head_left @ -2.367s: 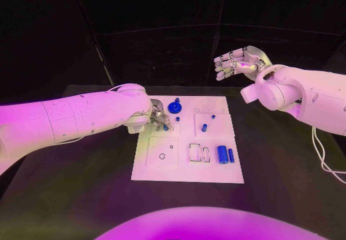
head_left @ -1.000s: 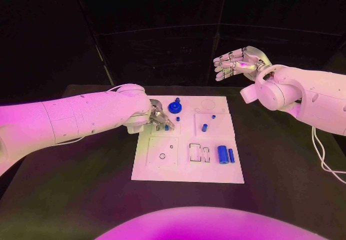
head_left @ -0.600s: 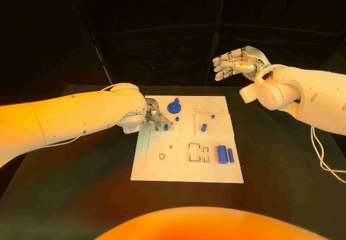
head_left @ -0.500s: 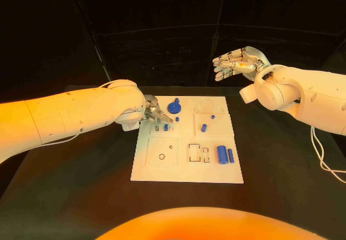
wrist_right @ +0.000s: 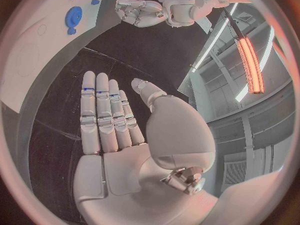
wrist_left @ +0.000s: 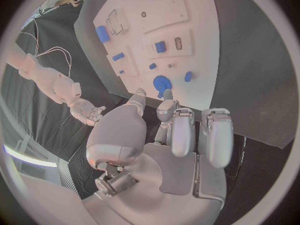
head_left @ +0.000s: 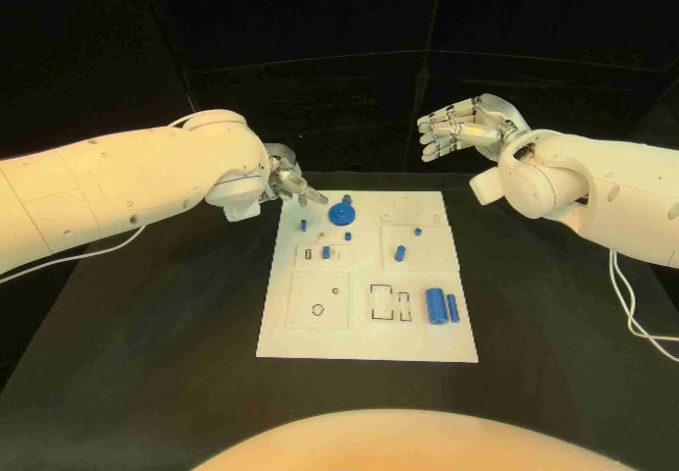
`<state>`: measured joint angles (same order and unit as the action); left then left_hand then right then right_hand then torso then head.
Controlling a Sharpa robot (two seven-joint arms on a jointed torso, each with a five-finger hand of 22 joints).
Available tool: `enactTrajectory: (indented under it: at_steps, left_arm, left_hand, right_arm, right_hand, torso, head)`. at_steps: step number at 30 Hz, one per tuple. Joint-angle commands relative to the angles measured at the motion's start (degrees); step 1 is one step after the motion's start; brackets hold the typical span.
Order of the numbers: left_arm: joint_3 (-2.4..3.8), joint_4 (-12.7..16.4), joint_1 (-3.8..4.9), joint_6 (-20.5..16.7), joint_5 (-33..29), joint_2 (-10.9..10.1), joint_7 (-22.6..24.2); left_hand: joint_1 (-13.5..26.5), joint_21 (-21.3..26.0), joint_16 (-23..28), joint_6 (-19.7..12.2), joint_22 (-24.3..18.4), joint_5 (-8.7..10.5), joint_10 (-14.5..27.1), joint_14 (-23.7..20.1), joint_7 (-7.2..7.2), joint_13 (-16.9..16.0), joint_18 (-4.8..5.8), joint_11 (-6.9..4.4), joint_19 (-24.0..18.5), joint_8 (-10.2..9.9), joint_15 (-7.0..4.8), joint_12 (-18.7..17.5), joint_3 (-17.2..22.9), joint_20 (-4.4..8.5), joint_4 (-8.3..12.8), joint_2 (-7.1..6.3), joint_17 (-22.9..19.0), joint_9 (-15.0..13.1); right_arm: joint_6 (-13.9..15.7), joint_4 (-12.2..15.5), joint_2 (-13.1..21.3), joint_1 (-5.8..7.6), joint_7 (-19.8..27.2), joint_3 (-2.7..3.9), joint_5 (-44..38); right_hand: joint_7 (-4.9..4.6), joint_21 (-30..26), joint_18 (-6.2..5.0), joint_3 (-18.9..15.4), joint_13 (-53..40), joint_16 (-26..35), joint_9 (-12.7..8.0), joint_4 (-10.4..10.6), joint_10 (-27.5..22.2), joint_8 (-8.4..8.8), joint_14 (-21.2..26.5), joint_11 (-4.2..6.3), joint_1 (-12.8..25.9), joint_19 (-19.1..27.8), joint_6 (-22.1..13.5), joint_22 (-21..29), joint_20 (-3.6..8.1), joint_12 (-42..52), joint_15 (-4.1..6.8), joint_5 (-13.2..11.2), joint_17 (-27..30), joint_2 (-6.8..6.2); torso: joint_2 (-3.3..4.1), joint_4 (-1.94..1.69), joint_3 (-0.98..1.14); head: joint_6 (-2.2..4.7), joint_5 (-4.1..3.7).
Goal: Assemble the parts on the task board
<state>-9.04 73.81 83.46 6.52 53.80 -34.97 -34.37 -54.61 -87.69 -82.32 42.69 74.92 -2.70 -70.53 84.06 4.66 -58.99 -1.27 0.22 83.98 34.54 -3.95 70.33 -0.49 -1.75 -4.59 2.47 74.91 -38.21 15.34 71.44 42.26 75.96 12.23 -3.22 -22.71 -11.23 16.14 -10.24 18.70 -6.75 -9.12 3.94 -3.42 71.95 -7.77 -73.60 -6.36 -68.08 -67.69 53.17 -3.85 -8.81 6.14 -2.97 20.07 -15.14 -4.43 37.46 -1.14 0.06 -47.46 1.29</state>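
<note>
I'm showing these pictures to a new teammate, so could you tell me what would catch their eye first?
Most likely the white task board in the middle of the black table, dotted with small blue parts, the blue gear near its far edge standing out. Next, the left hand, empty, hangs over the board's far left corner. The right hand is raised well above the table's far right, fingers apart and holding nothing.
</note>
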Motion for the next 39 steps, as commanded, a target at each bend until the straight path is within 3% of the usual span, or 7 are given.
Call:
enactTrajectory:
  at_steps: [1,4,9,13,20,28,39]
  left_arm:
    - [-0.01,-2.7,0.08,2.7,0.3,1.4,0.7]
    - [-0.03,-5.6,-0.28,3.5,0.3,2.9,0.9]
    - [-0.07,-11.1,-1.35,4.8,0.3,5.1,1.2]
    - [-0.08,-13.4,-1.97,5.7,1.1,6.1,1.6]
    - [-0.08,-16.6,-2.73,7.7,2.9,7.9,2.1]
    - [-0.06,-19.4,-3.93,9.2,3.3,9.3,2.8]
    - [-0.05,-21.1,-4.76,11.1,3.5,10.5,3.6]
  left_hand:
    - [-1.2,0.1,0.0,0.1,11.2,0.04,0.1,4.2,0.61,0.1,0.35,0.62,4.4,-2.4,0.66,-0.4,-1.2,-0.69,-0.2,0.21,8.3,2.1]
    - [-2.0,0.2,0.1,0.6,11.2,0.04,0.2,4.2,0.86,0.2,0.33,0.82,4.3,-3.7,0.84,-0.4,-2.2,-0.99,-0.3,0.55,8.3,3.4]
    - [-2.8,0.2,0.0,1.2,11.1,0.05,0.3,4.2,1.09,0.2,0.31,1.01,4.3,-5.0,1.01,-0.3,-3.4,-1.23,-0.5,0.97,8.4,4.7]
    - [-3.8,0.1,0.0,2.8,11.2,0.05,0.4,4.2,1.08,0.2,0.33,1.05,4.3,-5.9,1.09,-0.3,-5.1,-1.44,-0.7,1.75,8.4,6.1]
    - [-4.1,0.2,0.0,3.7,11.2,0.05,0.4,4.2,0.93,0.2,0.31,0.92,4.3,-6.0,1.00,-0.3,-6.0,-1.40,-0.9,2.01,8.4,6.5]
    - [-4.1,0.2,0.0,3.9,11.2,0.05,0.5,4.2,0.90,0.4,0.31,0.89,4.3,-6.0,0.98,-0.3,-6.3,-1.39,-1.0,2.18,8.4,6.6]
    - [-4.3,0.2,-0.1,4.1,11.2,0.05,0.6,4.2,0.88,0.4,0.31,0.88,4.3,-6.1,0.96,-0.4,-6.5,-1.37,-1.1,2.54,8.4,6.8]
  right_arm:
    - [-0.6,0.1,-0.1,0.11,0.8,0.04,0.3]
    - [-0.6,0.2,0.0,0.11,0.8,0.04,0.3]
    - [-0.4,0.3,0.1,0.11,0.9,0.04,0.3]
    - [-0.4,0.5,0.1,0.10,1.1,0.04,0.3]
    - [-0.5,0.5,-0.1,0.10,1.1,0.04,0.3]
    - [-0.4,0.6,-0.1,0.09,1.2,0.04,0.3]
    - [-0.4,0.7,-0.1,0.09,1.1,0.04,0.3]
  right_hand:
    - [0.13,-0.4,-0.27,0.0,0.1,0.3,0.0,0.4,0.0,-0.09,0.0,-0.17,0.3,-0.2,-0.5,0.1,-0.32,-0.3,-0.25,0.0,-0.1,0.09]
    - [0.14,-0.4,-0.28,0.0,0.1,0.4,0.0,0.4,0.0,-0.10,0.0,-0.15,0.2,-0.2,-0.4,0.1,-0.31,-0.3,-0.24,0.1,-0.1,0.11]
    - [0.15,-0.5,-0.28,0.1,0.1,0.4,0.0,0.3,0.0,-0.11,0.0,-0.14,0.1,-0.2,-0.5,0.1,-0.30,-0.3,-0.22,0.2,-0.1,0.12]
    - [0.15,-0.5,-0.29,0.1,0.1,0.4,0.0,0.3,0.0,-0.11,0.0,-0.13,0.0,-0.3,-0.5,0.1,-0.30,-0.3,-0.21,0.3,-0.1,0.14]
    - [0.14,-0.6,-0.29,0.1,0.1,0.4,0.0,0.3,0.0,-0.10,0.0,-0.14,-0.1,-0.3,-0.5,0.1,-0.29,-0.3,-0.21,0.5,-0.1,0.19]
    - [0.13,-0.7,-0.29,0.1,0.1,0.4,0.0,0.3,0.0,-0.10,0.0,-0.14,-0.2,-0.4,-0.5,0.1,-0.28,-0.3,-0.20,0.6,-0.1,0.24]
    - [0.13,-0.7,-0.30,0.2,0.1,0.5,0.0,0.3,0.0,-0.11,0.0,-0.13,-0.2,-0.4,-0.5,0.1,-0.28,-0.3,-0.20,0.6,-0.1,0.29]
  torso:
    - [0.07,0.07,-0.09]
    - [0.12,0.12,-0.19]
    - [0.06,0.06,-0.05]
    - [0.08,0.04,-0.07]
    - [0.00,0.04,-0.03]
    - [-0.01,0.02,-0.01]
    - [0.02,0.01,-0.03]
  head:
    - [0.36,0.05]
    - [0.66,0.12]
    - [0.76,0.03]
    - [0.70,0.15]
    - [0.65,0.44]
    - [0.45,0.23]
    - [0.30,0.10]
